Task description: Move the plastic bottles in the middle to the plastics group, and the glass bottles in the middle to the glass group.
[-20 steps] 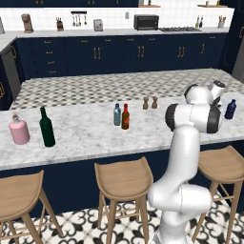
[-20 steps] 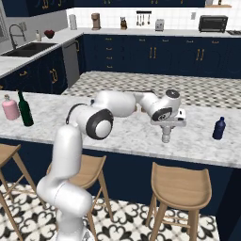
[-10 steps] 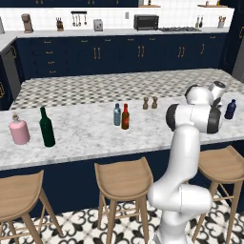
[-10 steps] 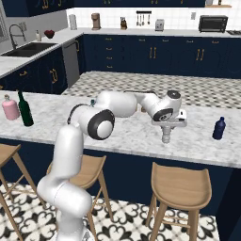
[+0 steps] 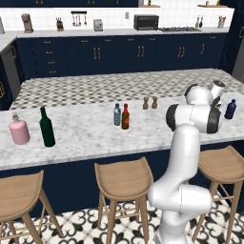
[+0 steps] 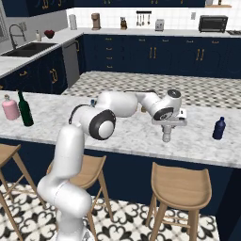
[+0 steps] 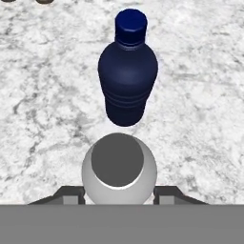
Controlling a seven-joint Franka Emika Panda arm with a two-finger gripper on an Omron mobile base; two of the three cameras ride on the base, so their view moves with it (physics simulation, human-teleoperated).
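**Clear greyish plastic bottle carried toward the navy bottle**

The clear greyish plastic bottle with a dark grey cap sits clamped between the jaws of the gripper, hanging upright just above the white marble island counter near its front edge. It is held by the sides, probably so it can be set down standing. The small dark navy-blue bottle with a narrow neck, marking the plastics group, stands near the counter's right end, just ahead of the held bottle. The pale teal-blue bottle and slim amber-brown bottle with a red top wait mid-counter, beside each other.
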